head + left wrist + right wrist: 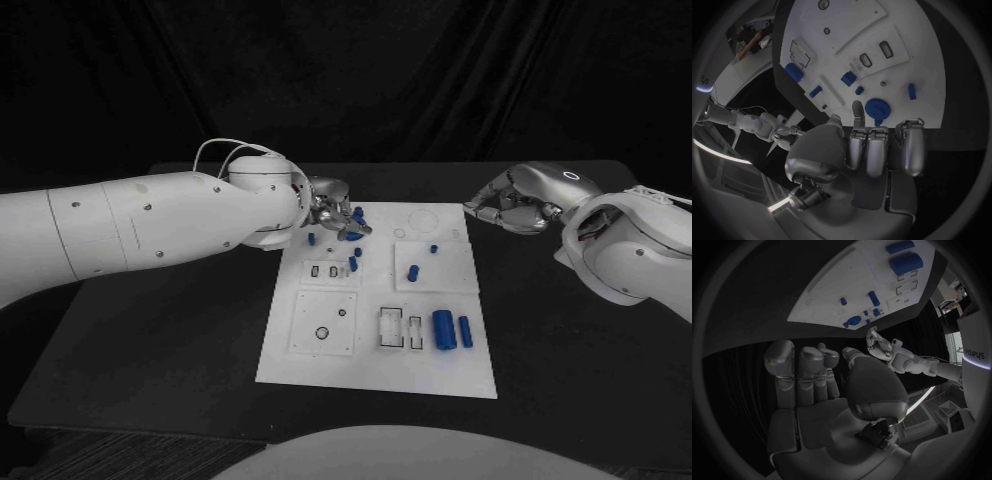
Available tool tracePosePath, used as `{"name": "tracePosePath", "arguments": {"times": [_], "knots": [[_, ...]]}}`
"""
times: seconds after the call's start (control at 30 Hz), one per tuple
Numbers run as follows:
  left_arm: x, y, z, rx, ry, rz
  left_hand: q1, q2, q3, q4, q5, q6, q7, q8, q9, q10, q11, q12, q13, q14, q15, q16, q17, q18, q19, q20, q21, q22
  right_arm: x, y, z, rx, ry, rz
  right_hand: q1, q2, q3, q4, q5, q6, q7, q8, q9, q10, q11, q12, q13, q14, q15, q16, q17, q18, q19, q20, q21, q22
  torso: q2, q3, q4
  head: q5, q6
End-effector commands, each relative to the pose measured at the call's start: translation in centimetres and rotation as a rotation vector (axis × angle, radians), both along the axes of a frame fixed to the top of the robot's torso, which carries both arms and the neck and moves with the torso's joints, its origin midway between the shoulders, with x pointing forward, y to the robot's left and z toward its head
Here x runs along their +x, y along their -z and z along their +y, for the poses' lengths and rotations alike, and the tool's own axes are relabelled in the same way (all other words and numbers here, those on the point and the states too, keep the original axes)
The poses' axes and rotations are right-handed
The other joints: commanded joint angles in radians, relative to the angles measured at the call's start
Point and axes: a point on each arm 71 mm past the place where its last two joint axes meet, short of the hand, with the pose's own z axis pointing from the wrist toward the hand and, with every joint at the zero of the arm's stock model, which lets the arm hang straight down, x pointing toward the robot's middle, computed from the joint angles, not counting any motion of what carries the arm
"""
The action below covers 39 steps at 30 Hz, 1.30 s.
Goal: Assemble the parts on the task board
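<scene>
The white task board (378, 375) is lying in the middle of the black table (159, 340), with raised plates and empty cut-out recesses, the blue parts lying around them. Near its front right corner two blue cylinders, a thick one (444, 329) and a thinner one (466, 331), are lying side by side just beside two rectangular slots. On the square plate further back, a short blue peg (414, 272) is resting, with a smaller one (433, 249) near that plate's far edge.

At the board's far left corner, the left hand (335, 213) is hovering with fingers curled and gripping nothing. In the left wrist view its fingertips (857, 107) are sitting just beside a round blue knob (877, 107) (whether they are touching it cannot be told). A few more small blue pieces (355, 262) are lying close to that hand.

The right hand (513, 210) is hanging over the table off the board's far right corner, its fingers curled inward around nothing, well apart from every part.
</scene>
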Motion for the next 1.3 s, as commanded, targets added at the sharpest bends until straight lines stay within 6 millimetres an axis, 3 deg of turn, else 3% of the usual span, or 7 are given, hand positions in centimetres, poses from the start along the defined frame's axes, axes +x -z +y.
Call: {"name": "tracePosePath", "arguments": {"times": [0.03, 0.2, 0.23, 0.33, 1.3], "knots": [[-0.2, 0.6, 0.1, 0.033, 0.009, 0.021, -0.021, -0.002, 0.015, -0.007, 0.002, 0.044, -0.003, -0.052, -0.025, 0.104, -0.009, 0.004, 0.263, 0.105, -0.012, 0.003, 0.263, -0.007, 0.014, -0.004, 0.003, 0.097, 0.0, 0.0, 0.0, 0.011, 0.007, -0.014, 0.014, -0.002, 0.006, -0.001, 0.003, -0.009, -0.002, -0.001, 0.000, -0.003, -0.001, 0.003, -0.001, 0.044, -0.004, 0.008, 0.005, -0.011, 0.008, 0.000, 0.007, 0.031, 0.000, -0.0002, 0.0003, 0.002, -0.008], [-0.4, 1.2, 0.1, 0.033, 0.009, 0.032, -0.039, -0.008, 0.039, -0.025, 0.004, 0.085, 0.005, -0.181, -0.101, 0.104, -0.005, 0.004, 0.263, 0.105, -0.009, 0.003, 0.263, -0.008, 0.022, -0.005, 0.000, 0.103, -0.1, 0.0, 0.0, 0.012, 0.007, -0.014, 0.017, -0.003, 0.007, -0.001, 0.006, -0.008, -0.002, 0.000, 0.000, -0.003, -0.001, 0.005, 0.000, 0.044, -0.004, 0.015, 0.011, -0.012, 0.009, 0.000, 0.015, 0.036, 0.000, -0.0004, 0.0013, 0.003, -0.018], [-0.5, 1.3, 0.1, 0.033, 0.010, 0.035, -0.044, -0.009, 0.047, -0.030, 0.004, 0.096, 0.012, -0.222, -0.133, 0.104, 0.000, 0.004, 0.263, 0.105, -0.005, 0.003, 0.263, -0.008, 0.022, 0.000, -0.002, 0.103, -0.1, 0.0, -0.1, 0.012, 0.007, -0.014, 0.017, -0.003, 0.007, -0.001, 0.006, -0.008, -0.002, 0.000, 0.000, -0.003, -0.001, 0.005, 0.000, 0.044, -0.004, 0.015, 0.011, -0.012, 0.009, 0.000, 0.015, 0.036, -0.001, -0.0007, 0.0011, 0.003, -0.020], [-0.7, 1.6, 0.0, 0.033, 0.013, 0.041, -0.049, -0.011, 0.054, -0.036, 0.005, 0.112, 0.013, -0.252, -0.156, 0.104, 0.003, 0.004, 0.263, 0.105, -0.003, 0.003, 0.263, -0.008, 0.021, 0.002, -0.004, 0.103, -0.2, 0.0, -0.1, 0.013, 0.006, -0.013, 0.018, -0.003, 0.008, -0.001, 0.007, -0.008, -0.001, 0.001, 0.000, -0.003, 0.000, 0.005, 0.000, 0.043, -0.004, 0.018, 0.014, -0.013, 0.010, 0.000, 0.019, 0.038, 0.000, -0.0005, 0.0008, 0.004, -0.024], [-1.7, 3.2, -0.6, 0.042, 0.036, 0.088, -0.041, -0.013, 0.080, -0.061, 0.027, 0.147, 0.007, -0.275, -0.163, 0.104, 0.000, 0.004, 0.263, 0.105, -0.004, 0.003, 0.263, -0.003, 0.008, 0.003, -0.018, 0.090, -0.1, 0.1, 0.3, 0.004, -0.008, -0.002, 0.026, -0.007, 0.010, -0.001, 0.012, -0.003, 0.001, 0.003, 0.002, 0.002, 0.000, 0.021, 0.010, 0.048, -0.005, 0.072, 0.065, -0.020, 0.019, -0.001, 0.072, 0.067, -0.001, -0.0001, 0.0011, -0.005, -0.024]]}}
